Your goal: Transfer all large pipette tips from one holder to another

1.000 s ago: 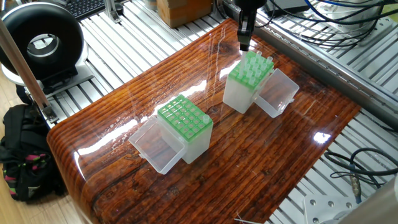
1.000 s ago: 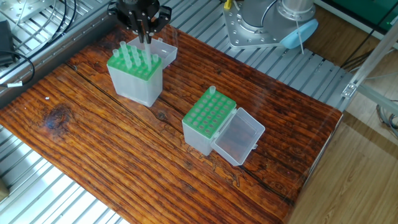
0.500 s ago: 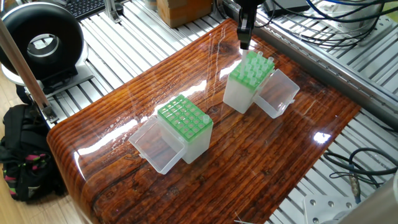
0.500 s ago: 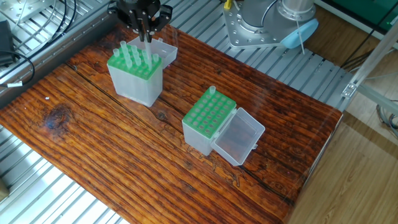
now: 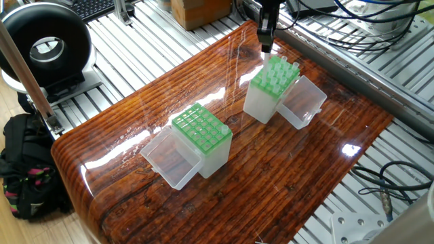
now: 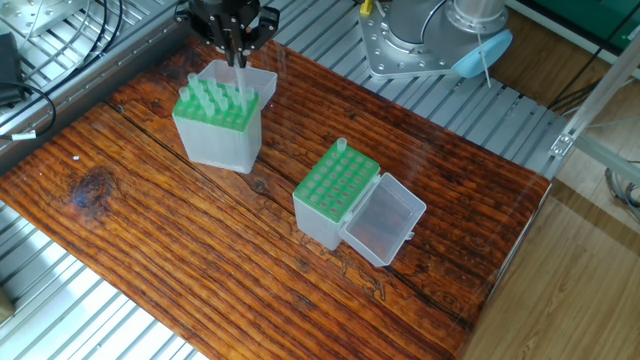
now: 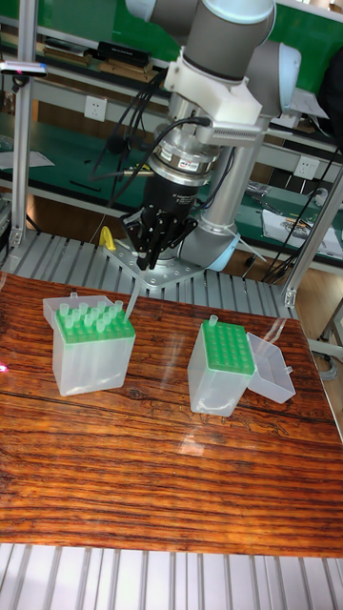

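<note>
My gripper (image 7: 145, 262) is shut on one large pipette tip (image 7: 131, 294), a translucent cone standing slantwise with its lower end still in the left green-topped holder (image 7: 92, 345). Several more tips stand in that holder (image 6: 214, 122). In the other fixed view the gripper (image 6: 237, 50) is over the holder's rear edge, and in one fixed view the gripper (image 5: 266, 41) hangs above that holder (image 5: 270, 91). The second holder (image 7: 223, 360) has its clear lid open, with a single tip (image 7: 211, 321) standing at one corner (image 6: 341, 148).
The wooden tabletop (image 5: 291, 176) sits on an aluminium slat frame. A black ring-shaped device (image 5: 44, 47), a cardboard box (image 5: 200, 10) and cables (image 5: 380, 17) lie around it. The arm's base plate (image 6: 415, 50) is behind the table. A backpack (image 5: 24, 169) sits on the floor.
The gripper has risen slightly with the tip in it. In the other fixed view the holder under it looks a little shifted. The second holder has not moved.
</note>
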You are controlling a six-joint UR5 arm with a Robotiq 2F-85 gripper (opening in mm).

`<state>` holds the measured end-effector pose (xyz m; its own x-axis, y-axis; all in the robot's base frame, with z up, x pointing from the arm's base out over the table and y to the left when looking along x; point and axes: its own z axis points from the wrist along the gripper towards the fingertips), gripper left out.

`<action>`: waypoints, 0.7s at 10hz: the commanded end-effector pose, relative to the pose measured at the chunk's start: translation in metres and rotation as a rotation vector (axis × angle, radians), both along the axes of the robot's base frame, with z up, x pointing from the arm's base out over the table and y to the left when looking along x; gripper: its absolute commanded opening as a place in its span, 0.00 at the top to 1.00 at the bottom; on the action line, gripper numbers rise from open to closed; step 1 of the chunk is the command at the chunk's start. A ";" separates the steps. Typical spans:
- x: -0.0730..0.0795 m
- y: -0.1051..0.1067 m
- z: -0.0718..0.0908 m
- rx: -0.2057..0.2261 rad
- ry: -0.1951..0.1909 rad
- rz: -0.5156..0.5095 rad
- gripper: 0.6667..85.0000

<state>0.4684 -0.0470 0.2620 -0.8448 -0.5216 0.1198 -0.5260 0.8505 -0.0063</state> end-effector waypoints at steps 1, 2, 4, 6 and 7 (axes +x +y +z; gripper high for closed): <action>0.000 0.005 0.004 0.008 0.001 -0.008 0.86; 0.000 0.005 0.005 0.009 0.004 -0.008 0.86; -0.001 0.007 0.007 0.009 0.006 -0.013 0.86; -0.003 0.007 0.010 -0.001 0.012 -0.018 0.86; -0.003 0.008 0.011 -0.005 0.015 -0.023 0.86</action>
